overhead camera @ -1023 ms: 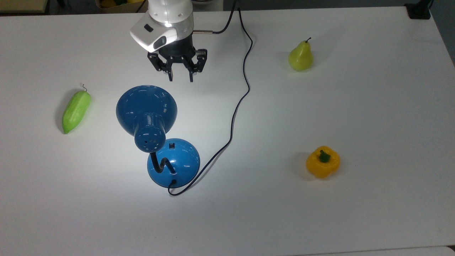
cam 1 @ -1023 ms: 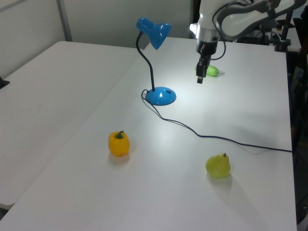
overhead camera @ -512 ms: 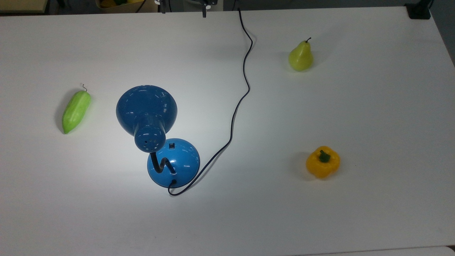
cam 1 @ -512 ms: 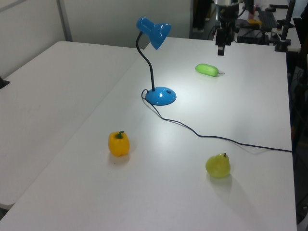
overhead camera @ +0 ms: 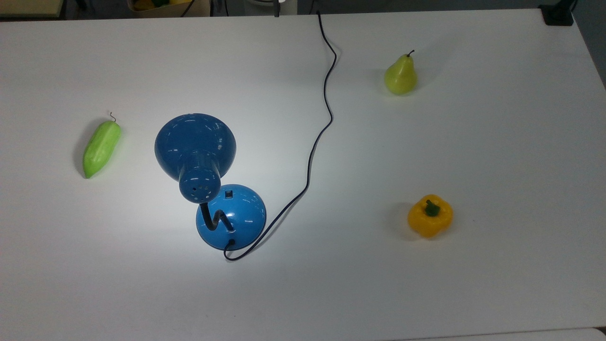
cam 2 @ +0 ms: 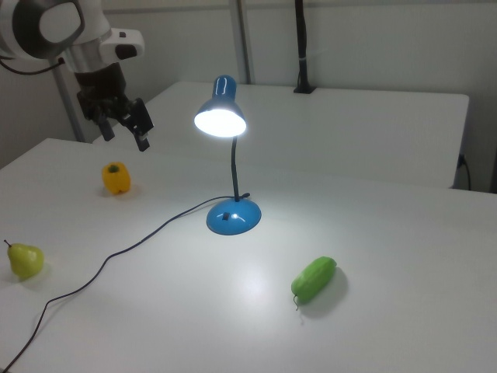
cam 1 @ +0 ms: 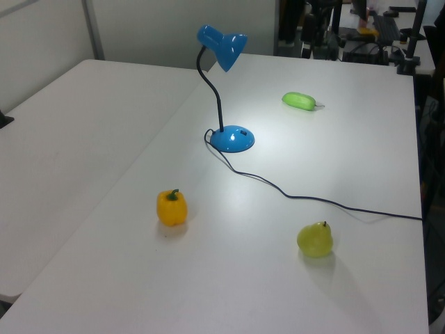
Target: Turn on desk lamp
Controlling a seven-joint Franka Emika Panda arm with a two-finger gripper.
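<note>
- Blue desk lamp (overhead camera: pixel 208 182) is stood on the white table (overhead camera: pixel 497 142), lit, at 8 o'clock from centre in the top view.
- Gripper (cam 2: pixel 122 128) is held aloft with fingers parted, gripping nothing, at 9 o'clock of the shade in the right view.

- The desk lamp (cam 2: pixel 227 155) stands upright on the white table (cam 2: pixel 373 256), well in from every edge.
- Its glossy blue cone shade (overhead camera: pixel 195 143) tilts downward and glows, lit.
- A bent black gooseneck (cam 1: pixel 211 90) rises from the round domed blue base (overhead camera: pixel 231 216).
- The black cord (overhead camera: pixel 316 137) snakes from the base to the table's far edge in the top view.
</note>
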